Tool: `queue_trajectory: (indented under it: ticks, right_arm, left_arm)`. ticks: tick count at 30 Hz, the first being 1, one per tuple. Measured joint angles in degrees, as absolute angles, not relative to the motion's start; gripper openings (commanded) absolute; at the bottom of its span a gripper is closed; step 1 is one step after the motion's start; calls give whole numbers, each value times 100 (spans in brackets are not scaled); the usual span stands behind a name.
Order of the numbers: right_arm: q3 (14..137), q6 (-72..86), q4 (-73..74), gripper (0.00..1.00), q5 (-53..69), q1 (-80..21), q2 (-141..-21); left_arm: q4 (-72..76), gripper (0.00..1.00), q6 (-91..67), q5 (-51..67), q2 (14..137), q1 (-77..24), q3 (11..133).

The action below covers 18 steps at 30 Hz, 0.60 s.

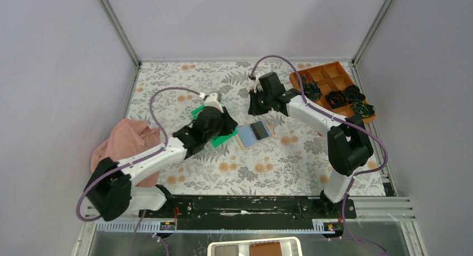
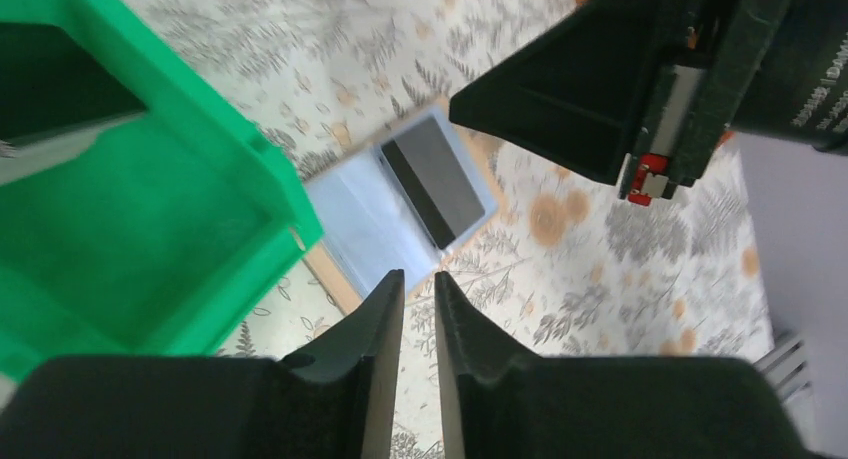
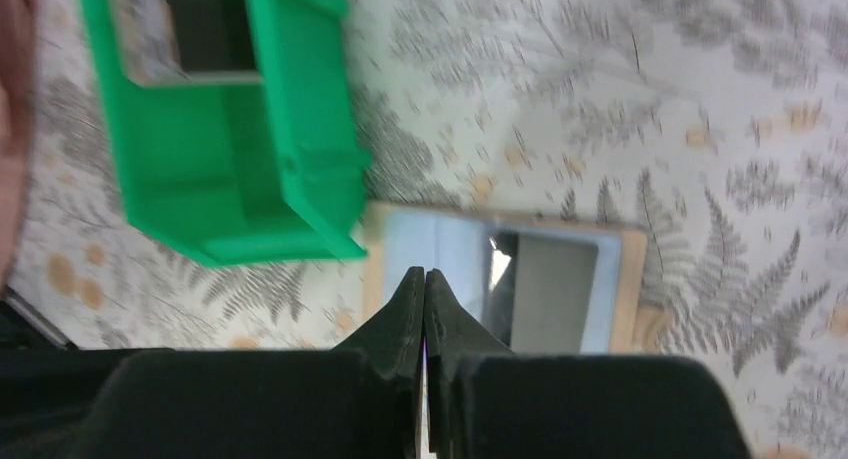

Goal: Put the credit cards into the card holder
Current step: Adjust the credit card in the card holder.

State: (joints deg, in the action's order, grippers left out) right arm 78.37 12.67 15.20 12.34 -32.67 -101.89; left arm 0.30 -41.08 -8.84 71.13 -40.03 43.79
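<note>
The card holder (image 1: 246, 138) lies open on the floral table, blue-grey inner face up, with tan edges. One dark credit card (image 1: 260, 130) rests on its right half. It shows again in the left wrist view as the card (image 2: 432, 179) on the holder (image 2: 365, 219), and in the right wrist view as the card (image 3: 552, 289) on the holder (image 3: 450, 254). Another dark card (image 3: 205, 24) seems to lie in the green tray (image 3: 250, 169). My left gripper (image 1: 231, 126) hovers over the tray's right end, its jaws a narrow gap apart (image 2: 420, 279) and empty. My right gripper (image 1: 256, 108) hangs behind the holder, shut (image 3: 425, 277) on nothing.
The green tray (image 1: 218, 138) sits just left of the holder, mostly under my left arm. An orange-brown compartment box (image 1: 329, 72) with dark rosette lumps stands at the back right. A pink cloth (image 1: 125, 147) lies at the left. Frame posts bound the back corners.
</note>
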Motion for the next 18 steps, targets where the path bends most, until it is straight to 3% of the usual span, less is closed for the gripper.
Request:
queue_trajectory:
  ticks: [9,18]
  right_arm:
    - [6825,1288,1824,0,1068,-3280,-10134]
    - [6731,1326,1796,0,1050,-3358,-10134]
  left_arm:
    - [62,9,-3955,-812,8606,-4858,4818]
    - [21,6,-3905,-1181,9778,-5061,5297]
